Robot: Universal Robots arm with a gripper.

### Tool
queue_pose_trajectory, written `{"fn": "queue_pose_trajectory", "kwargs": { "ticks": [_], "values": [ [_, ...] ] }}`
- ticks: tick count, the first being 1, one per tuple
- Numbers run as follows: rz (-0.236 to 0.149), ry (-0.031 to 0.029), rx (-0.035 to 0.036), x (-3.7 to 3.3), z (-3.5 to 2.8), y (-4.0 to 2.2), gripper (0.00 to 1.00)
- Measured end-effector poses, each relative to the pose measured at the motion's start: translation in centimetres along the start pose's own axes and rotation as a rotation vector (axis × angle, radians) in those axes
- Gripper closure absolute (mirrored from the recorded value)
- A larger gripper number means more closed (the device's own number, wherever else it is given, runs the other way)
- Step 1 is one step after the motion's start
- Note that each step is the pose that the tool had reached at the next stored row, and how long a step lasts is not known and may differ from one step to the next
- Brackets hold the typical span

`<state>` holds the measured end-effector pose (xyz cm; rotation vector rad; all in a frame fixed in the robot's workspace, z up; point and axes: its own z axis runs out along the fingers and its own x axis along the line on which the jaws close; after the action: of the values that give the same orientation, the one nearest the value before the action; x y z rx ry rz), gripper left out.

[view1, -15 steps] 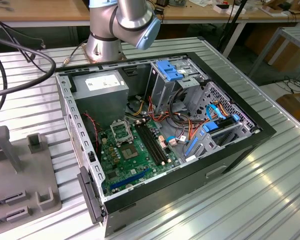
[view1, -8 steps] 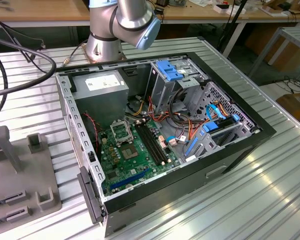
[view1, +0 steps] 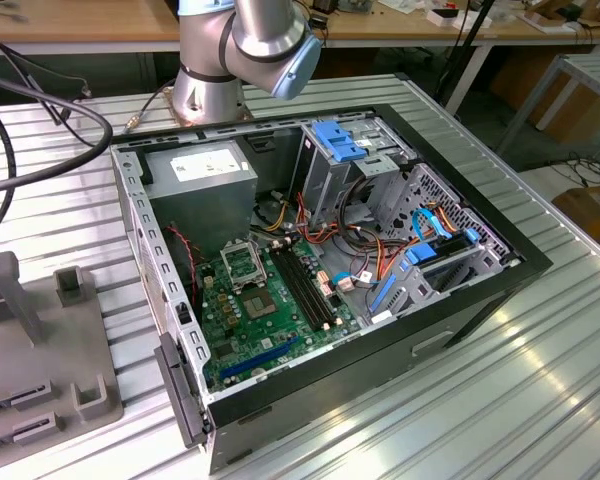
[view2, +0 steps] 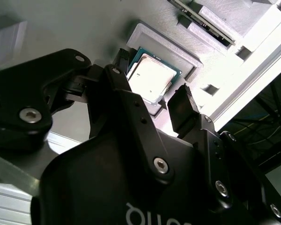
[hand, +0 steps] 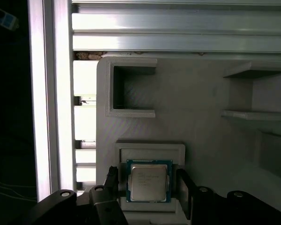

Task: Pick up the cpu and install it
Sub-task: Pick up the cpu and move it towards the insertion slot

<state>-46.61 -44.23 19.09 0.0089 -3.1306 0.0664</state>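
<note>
End effector [hand: 147, 177] spread wide | cpu [hand: 149, 183] lies between its fingers in holder [hand: 187, 122]

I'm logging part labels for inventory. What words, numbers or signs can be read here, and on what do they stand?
On the cpu: lines of print on its metal face, too small to read.
On the power supply: a white label, too small to read.
On the gripper: white lettering, cut off at the picture's edge.
No text can be quoted.
</note>
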Motion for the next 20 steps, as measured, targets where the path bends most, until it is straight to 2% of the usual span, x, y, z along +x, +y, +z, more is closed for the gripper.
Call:
{"fn": "queue_pose_trajectory", "kwargs": {
  "ticks": [5,9,18,19,20],
  "values": [
    [-0.016,-0.0008,0.0005,-0.11,0.02,0.00,0.39],
    [-0.047,-0.0019,0.0010,-0.12,0.03,0.00,0.39],
    [-0.048,-0.0020,0.0009,-0.12,0.11,0.00,0.41],
    [-0.048,-0.0020,0.0010,-0.12,0.11,0.00,0.47],
    [-0.048,-0.0020,0.0010,-0.12,0.10,0.00,0.47]
  ]
}}
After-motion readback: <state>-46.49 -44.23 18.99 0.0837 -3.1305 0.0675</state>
